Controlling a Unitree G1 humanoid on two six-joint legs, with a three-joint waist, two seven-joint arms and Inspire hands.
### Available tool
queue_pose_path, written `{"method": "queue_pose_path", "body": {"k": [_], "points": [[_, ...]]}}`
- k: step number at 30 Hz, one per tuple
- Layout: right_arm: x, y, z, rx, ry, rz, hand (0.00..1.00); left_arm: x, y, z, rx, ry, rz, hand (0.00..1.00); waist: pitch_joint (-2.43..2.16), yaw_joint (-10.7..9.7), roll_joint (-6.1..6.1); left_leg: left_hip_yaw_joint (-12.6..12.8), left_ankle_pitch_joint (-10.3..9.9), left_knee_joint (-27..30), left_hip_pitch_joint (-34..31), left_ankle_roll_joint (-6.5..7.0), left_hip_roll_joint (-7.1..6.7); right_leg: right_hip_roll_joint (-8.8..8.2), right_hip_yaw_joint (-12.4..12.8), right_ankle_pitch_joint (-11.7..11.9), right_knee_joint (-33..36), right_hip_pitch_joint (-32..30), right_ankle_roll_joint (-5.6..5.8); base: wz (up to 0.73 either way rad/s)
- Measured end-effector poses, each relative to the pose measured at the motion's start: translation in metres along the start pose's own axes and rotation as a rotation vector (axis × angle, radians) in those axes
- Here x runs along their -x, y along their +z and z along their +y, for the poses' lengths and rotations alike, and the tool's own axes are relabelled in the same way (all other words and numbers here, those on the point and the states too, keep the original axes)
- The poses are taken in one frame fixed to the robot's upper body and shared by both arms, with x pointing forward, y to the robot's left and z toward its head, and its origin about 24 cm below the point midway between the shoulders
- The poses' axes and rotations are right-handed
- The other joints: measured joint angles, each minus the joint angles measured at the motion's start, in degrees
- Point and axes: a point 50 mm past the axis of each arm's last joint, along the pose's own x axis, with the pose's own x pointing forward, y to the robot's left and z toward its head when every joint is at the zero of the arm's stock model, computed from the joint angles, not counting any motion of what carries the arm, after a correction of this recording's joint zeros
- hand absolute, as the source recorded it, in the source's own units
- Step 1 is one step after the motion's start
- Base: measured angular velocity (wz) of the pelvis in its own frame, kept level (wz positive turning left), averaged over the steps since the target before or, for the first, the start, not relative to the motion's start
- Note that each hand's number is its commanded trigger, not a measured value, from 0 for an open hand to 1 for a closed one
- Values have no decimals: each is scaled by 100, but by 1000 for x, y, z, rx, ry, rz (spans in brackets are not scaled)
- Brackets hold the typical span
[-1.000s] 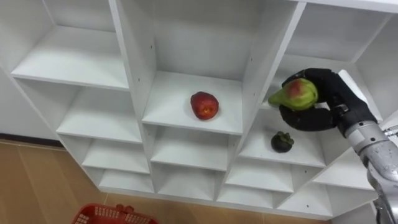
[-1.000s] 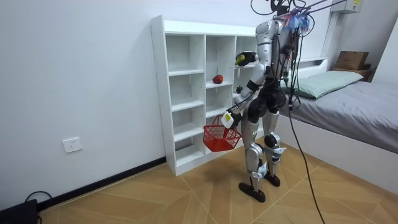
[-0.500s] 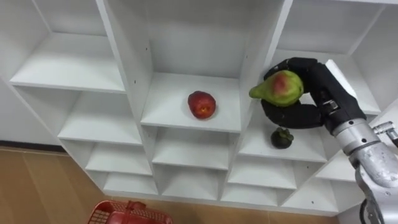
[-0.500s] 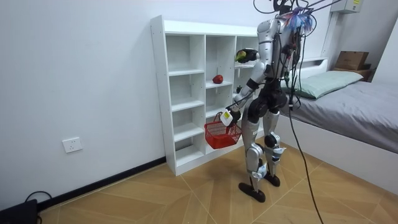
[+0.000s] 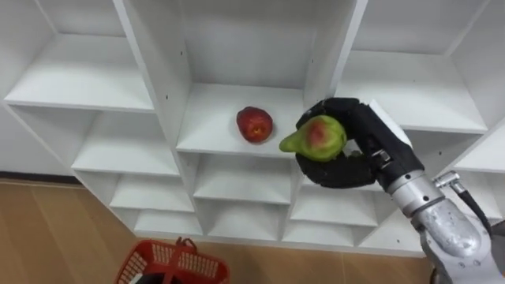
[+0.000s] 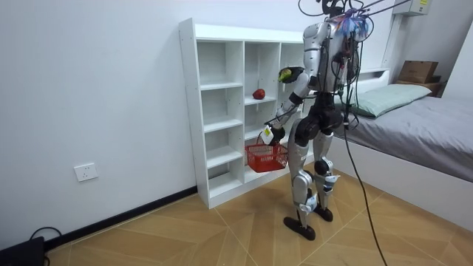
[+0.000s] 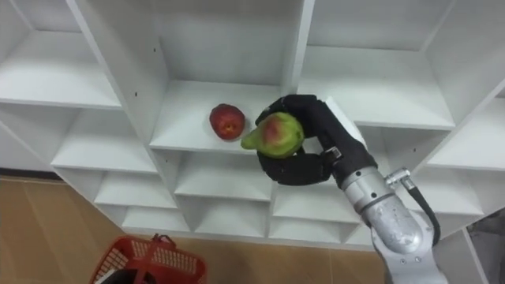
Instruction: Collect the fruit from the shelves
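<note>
A green pear with a red blush [image 5: 316, 140] is held in front of the white closet [image 5: 155, 95], before the post between its middle and right columns. My right hand [image 5: 357, 151] is shut on the pear, its dark fingers curled round it. A red apple [image 5: 254, 125] lies on the middle shelf, just left of the pear. Low in front of the closet hangs a red wire basket [image 5: 170, 265]. In the room view my left hand [image 6: 270, 134] grips the handle of the basket [image 6: 266, 157].
I stand close before the closet [image 6: 222, 111], facing it, on a wooden floor [image 6: 222, 236]. A bed [image 6: 414, 111] with a cardboard box [image 6: 417, 72] behind it is at the room view's right. The closet's other compartments in view are bare but for a mangosteen in the right column, behind my right hand.
My right hand has carried the pear left and down, out of the right column to the front of the middle one. The basket has come up and nearer the closet.
</note>
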Motion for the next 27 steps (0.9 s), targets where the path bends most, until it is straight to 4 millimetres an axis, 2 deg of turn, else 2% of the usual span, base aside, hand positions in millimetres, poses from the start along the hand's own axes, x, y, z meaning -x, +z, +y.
{"method": "queue_pose_path", "body": {"k": [2, 7, 11, 16, 26, 27], "points": [[0, -3, 5, -10, 23, 13, 100, -3, 7, -3, -6, -11, -19, 100, -8, -9, -20, 14, 6, 5, -45, 5, 1, -2, 1, 0, 33, -74, 0, -6], [1, -7, 16, -30, 73, 26, 100, -7, 27, -6, 16, -28, -101, 100, 12, -24, -124, 14, 6, 84, -135, 6, 0, -13, 2, 0, 83, -146, 0, 0], [1, -18, 22, -52, 77, 68, 100, -8, 55, -8, -4, -58, -211, 100, 10, -19, -132, 4, 14, 124, -261, 19, -3, -21, 0, 9, 99, -251, -12, 1], [3, -31, 24, -36, 73, 126, 100, -7, 80, -15, -5, -81, -318, 100, 15, 1, -121, -16, 15, 198, -454, 19, 3, -20, -17, 17, 141, -432, -25, 0], [-5, -37, 31, -16, 103, 152, 100, -6, 92, -23, 24, -173, -364, 100, 28, 21, -124, -25, 19, 243, -696, 22, 0, -26, 1, 17, 182, -696, -25, -1], [-6, -36, 31, -15, 103, 149, 100, -5, 94, -24, 31, -187, -376, 100, 40, 15, -113, -26, 19, 273, -746, 22, 0, -28, -9, 19, 187, -727, -27, 5]]}}
